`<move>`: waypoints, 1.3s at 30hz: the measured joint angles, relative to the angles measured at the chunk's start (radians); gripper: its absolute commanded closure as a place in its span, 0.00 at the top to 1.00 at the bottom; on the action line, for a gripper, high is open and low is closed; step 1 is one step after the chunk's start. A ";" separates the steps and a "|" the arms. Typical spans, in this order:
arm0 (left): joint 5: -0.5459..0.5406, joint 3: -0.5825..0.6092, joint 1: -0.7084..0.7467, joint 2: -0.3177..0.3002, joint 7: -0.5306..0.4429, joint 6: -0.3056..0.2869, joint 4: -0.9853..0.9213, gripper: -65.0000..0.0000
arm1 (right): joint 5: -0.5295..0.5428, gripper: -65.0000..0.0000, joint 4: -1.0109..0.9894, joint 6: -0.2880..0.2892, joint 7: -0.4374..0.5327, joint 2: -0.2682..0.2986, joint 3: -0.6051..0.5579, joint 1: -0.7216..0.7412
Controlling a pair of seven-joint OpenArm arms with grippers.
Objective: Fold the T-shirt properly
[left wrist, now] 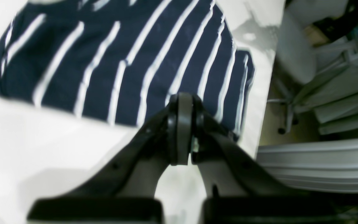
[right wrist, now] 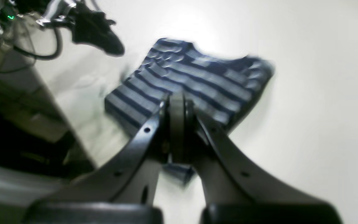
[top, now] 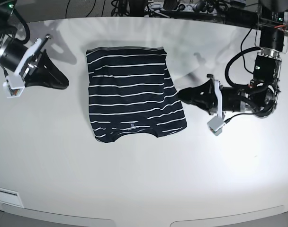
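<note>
The T-shirt (top: 132, 92), dark navy with thin white stripes, lies folded into a rough rectangle in the middle of the white table (top: 134, 179). My left gripper (top: 179, 94) hovers high by the shirt's right edge, shut, with nothing between its fingers. In the left wrist view its closed fingertips (left wrist: 183, 99) stand in front of the striped cloth (left wrist: 120, 62). My right gripper (top: 65, 84) is shut and empty too, off the shirt's left side with a gap of bare table between. The right wrist view has its tips (right wrist: 176, 99) pointing at the shirt (right wrist: 204, 81).
Cables and a power strip (top: 191, 7) run along the table's back edge. The table's edge (left wrist: 267, 93) is close beside the shirt in the left wrist view, with an office chair (left wrist: 297, 56) beyond it. The other arm's dark gripper (right wrist: 98, 31) shows beyond the shirt.
</note>
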 measured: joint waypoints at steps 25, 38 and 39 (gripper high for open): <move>0.110 -0.325 1.192 -0.036 -0.018 0.000 0.612 0.00 | -0.003 0.00 0.012 0.001 -0.172 -0.053 0.174 -0.770; 0.626 -0.325 1.174 0.162 -0.459 0.016 0.195 0.00 | -0.635 0.00 -0.426 -0.004 0.358 -0.080 -0.372 -0.628; 0.626 -0.326 1.143 0.172 -0.463 0.016 0.138 0.00 | -0.677 0.00 -0.476 -0.004 0.384 -0.082 -0.409 -0.593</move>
